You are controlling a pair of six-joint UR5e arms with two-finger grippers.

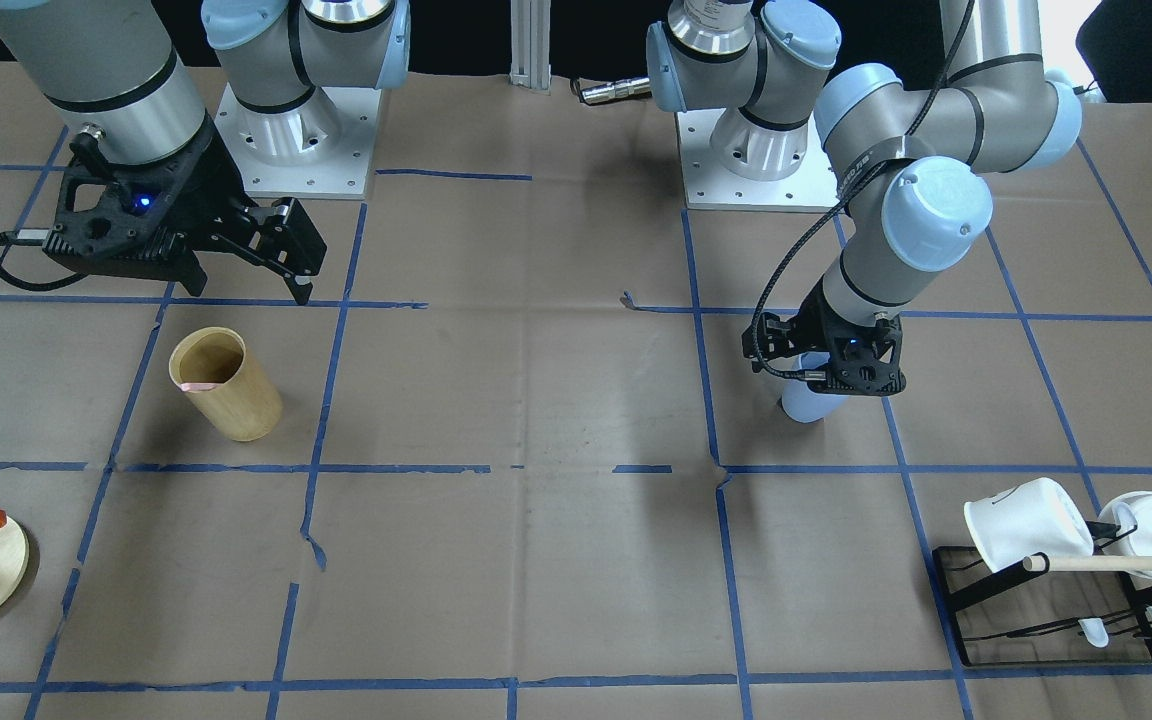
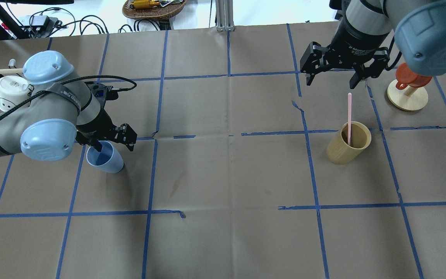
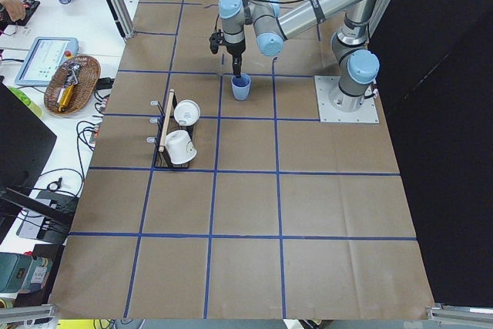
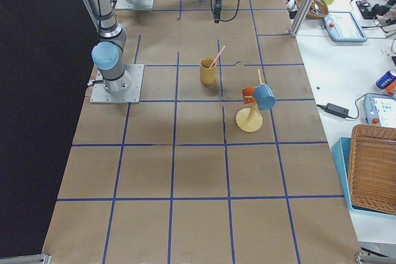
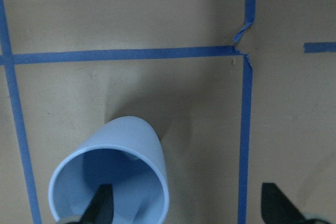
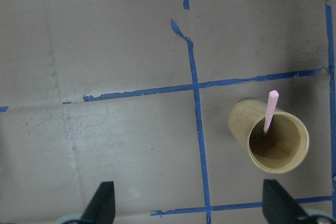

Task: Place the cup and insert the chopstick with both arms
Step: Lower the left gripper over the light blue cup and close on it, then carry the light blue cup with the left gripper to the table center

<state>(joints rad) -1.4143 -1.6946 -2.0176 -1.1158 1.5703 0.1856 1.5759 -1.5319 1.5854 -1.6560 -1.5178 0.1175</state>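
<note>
Left end effector (image 2: 114,146): low at the blue cup (image 2: 105,158), jaws spread wide. One finger (image 5: 102,205) is above the cup's mouth; the other hangs outside, well clear of the wall. Nothing pinched between them. The cup stands upright on the brown surface (image 2: 227,174), just beside a crossing of blue tape lines, on the robot's left half.

Right end effector (image 2: 330,83): raised above the surface, jaws wide apart, holding nothing. Wooden holder (image 2: 347,145) stands upright below it on the robot's right half. Seen from the right wrist, the holder sits off-centre, nearer one fingertip than the other. Pink chopstick (image 2: 349,112) rests in the holder, leaning against the rim, upper end poking out above it. Chopstick and end effector are apart, no contact.

Also noted: black rack (image 1: 1036,600) with white mugs (image 1: 1026,522) at the far left end of the surface; round wooden stand (image 2: 407,97) bearing an orange cup (image 2: 410,75) near the right arm.
</note>
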